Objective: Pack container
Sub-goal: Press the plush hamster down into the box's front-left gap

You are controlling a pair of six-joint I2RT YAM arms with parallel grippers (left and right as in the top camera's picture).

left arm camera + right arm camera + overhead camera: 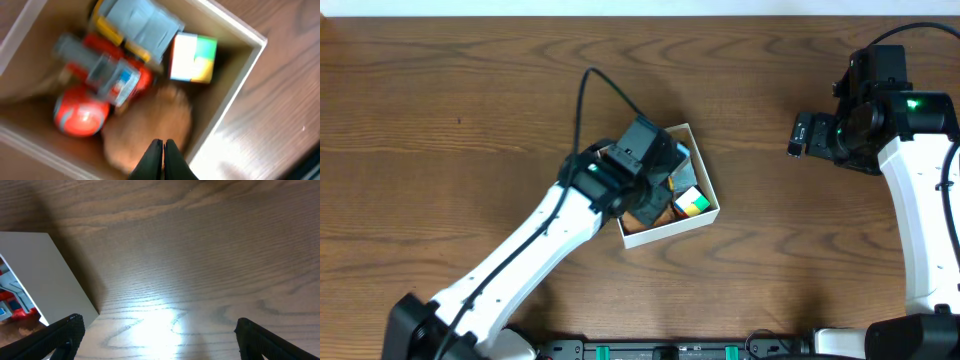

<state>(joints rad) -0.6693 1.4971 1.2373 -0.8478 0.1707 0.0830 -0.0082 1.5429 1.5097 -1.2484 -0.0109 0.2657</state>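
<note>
Left gripper [163,150]: fingers are pressed together, poised over the container [234,22].
Ahead of fingertips: multicoloured cube [192,57]; toy [107,75] label blurred, unreadable.
Right gripper [159,329]: fingers are spread apart above table [210,250].

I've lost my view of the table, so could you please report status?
Left fingers shut above small white-walled cardboard container, colourful toys inside. Right fingers open, clear of it. Nothing blocking.

1 container [235,95], 1 colour cube [192,59], 1 red ball [80,114], 2 tools: L tool [163,150], R tool [160,331]
</note>
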